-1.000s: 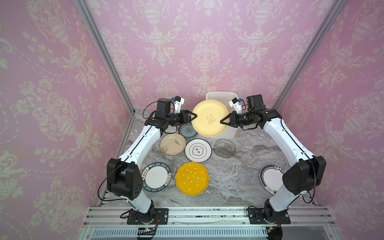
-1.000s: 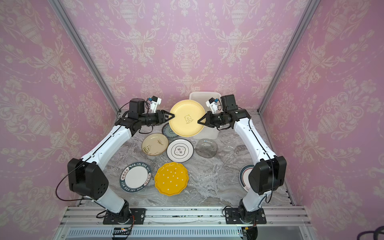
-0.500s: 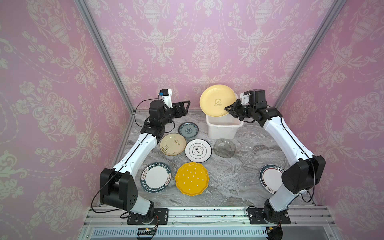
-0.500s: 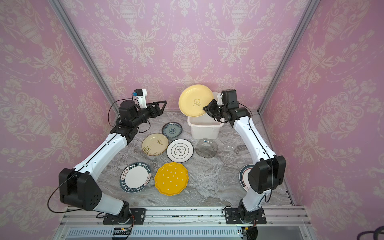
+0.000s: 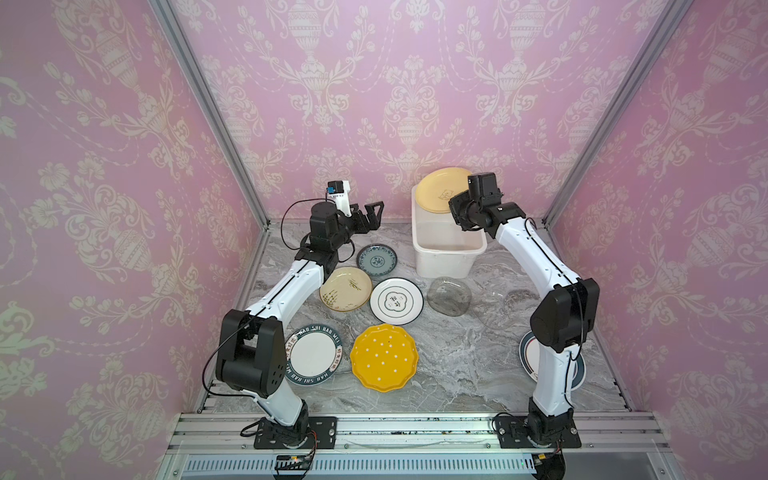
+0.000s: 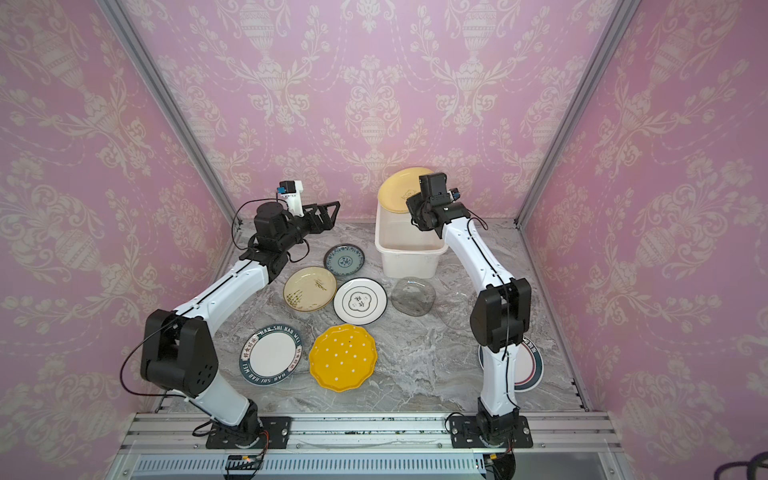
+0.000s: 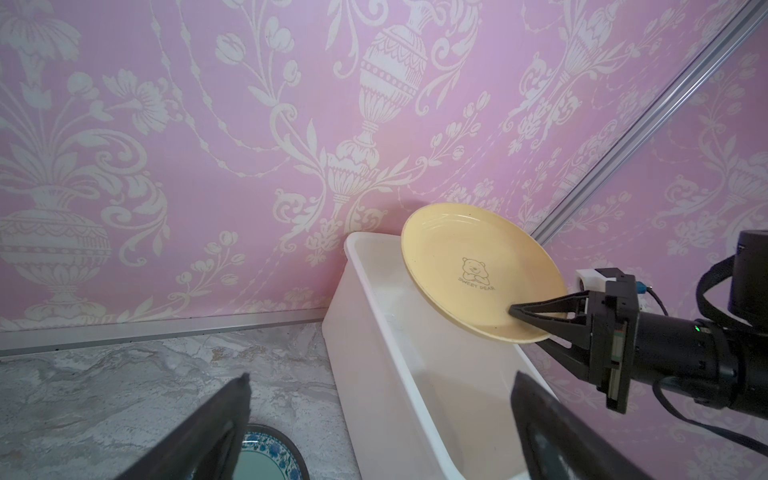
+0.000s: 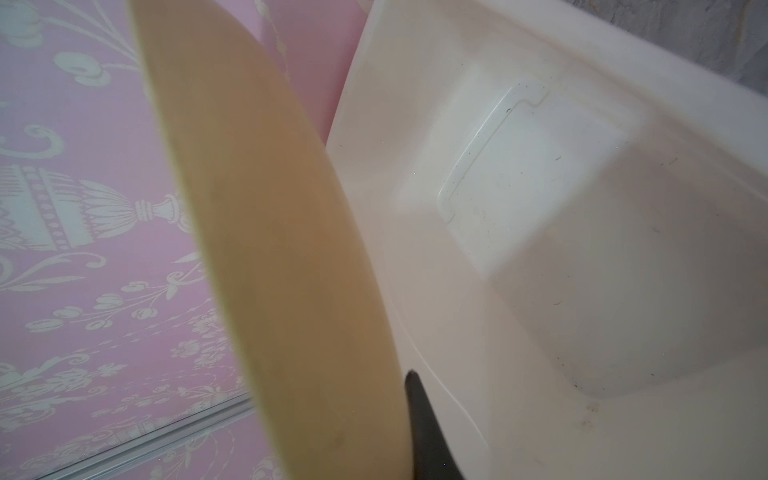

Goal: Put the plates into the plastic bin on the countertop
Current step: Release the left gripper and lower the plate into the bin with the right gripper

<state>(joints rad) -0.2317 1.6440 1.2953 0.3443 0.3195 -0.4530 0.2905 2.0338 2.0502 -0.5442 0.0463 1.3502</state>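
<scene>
My right gripper (image 7: 515,311) is shut on the rim of the pale yellow bear plate (image 5: 436,191), holding it tilted over the far end of the white plastic bin (image 5: 449,266). In the right wrist view the plate (image 8: 270,249) stands edge-on beside one black finger (image 8: 419,415), above the bin's bare floor (image 8: 540,208). My left gripper (image 5: 374,212) is open and holds nothing, raised to the left of the bin, above the blue-patterned plate (image 5: 377,259). The other plates lie flat on the grey countertop (image 5: 457,353).
On the countertop lie a cream plate (image 5: 345,289), a white dark-rimmed plate (image 5: 396,300), a clear glass plate (image 5: 449,296), a lettered-rim plate (image 5: 312,355) and a bright yellow dotted plate (image 5: 384,357). My right arm half hides another plate (image 5: 530,353).
My left gripper has let go of the bear plate, opened wide and drawn back to the left. My right gripper has carried the plate back over the bin.
</scene>
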